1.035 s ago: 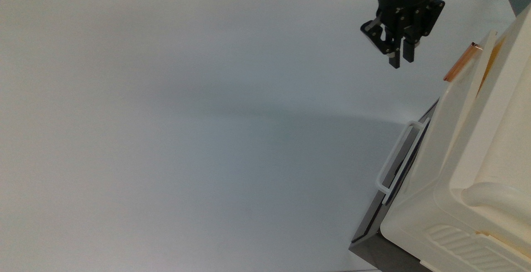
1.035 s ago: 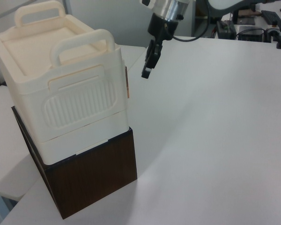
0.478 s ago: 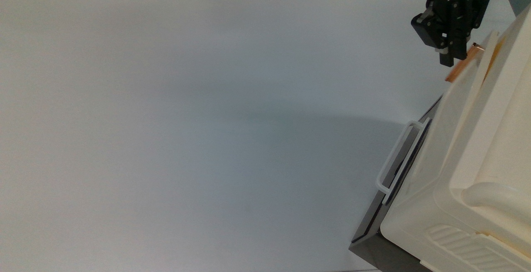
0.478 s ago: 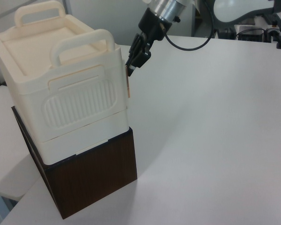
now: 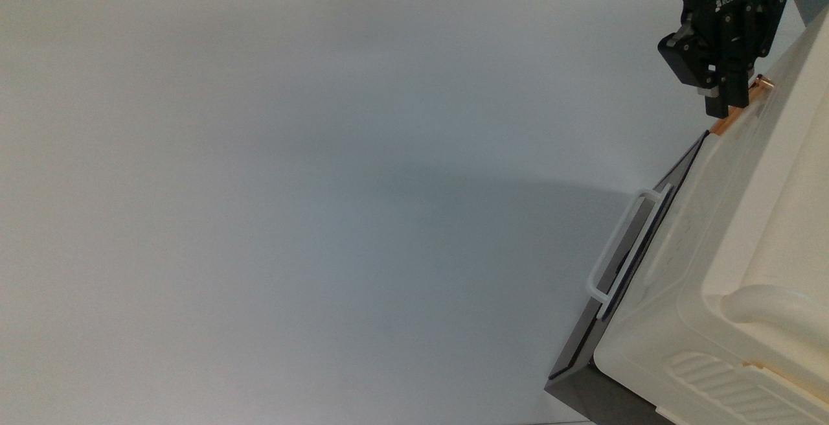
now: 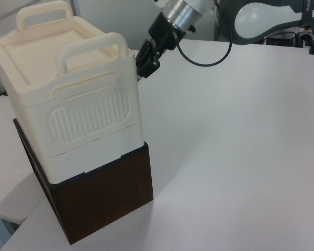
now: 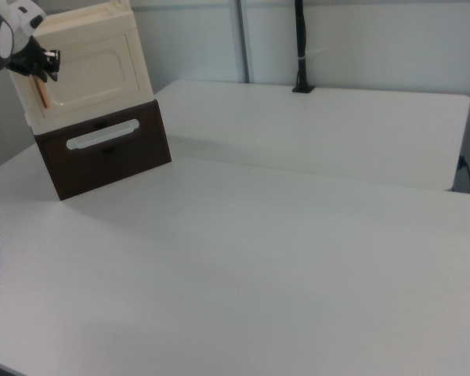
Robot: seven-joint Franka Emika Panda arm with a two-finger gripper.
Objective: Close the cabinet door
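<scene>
Cabinet door (image 7: 90,72): we find it on the front of the cream cabinet (image 6: 73,99), upper tier. In the right view it sits flush with the frame – no gap that we can make out.

Handle (image 5: 738,109): copper-orange bar at the door's free end, top view's right. It marks the edge farthest from the hinge, so we judge a push here needs the least effort.

Gripper (image 5: 720,102): tips down against the handle end in the top view, touching or just beside it. In the left view the gripper (image 6: 145,64) meets the cabinet's front corner.

Fingers: part open with nothing between them. We read this as a blunt pushing tool, not a grasp – closing a door needs no hold on the bar.

Arm angle: tilted toward the cabinet in the left view, which would put the force along the door's swing.

Lower panel (image 7: 102,149): dark, with a white loop handle (image 5: 623,243). Not part of the task, and well apart from the fingers.

Desk (image 5: 311,172): white, carries the cabinet near one edge.

Progress: the door looks closed or nearly so. We judge that only seating it fully may be left.

Risk: the cabinet stands unbraced on the desk, so a hard push could slide it.
</scene>
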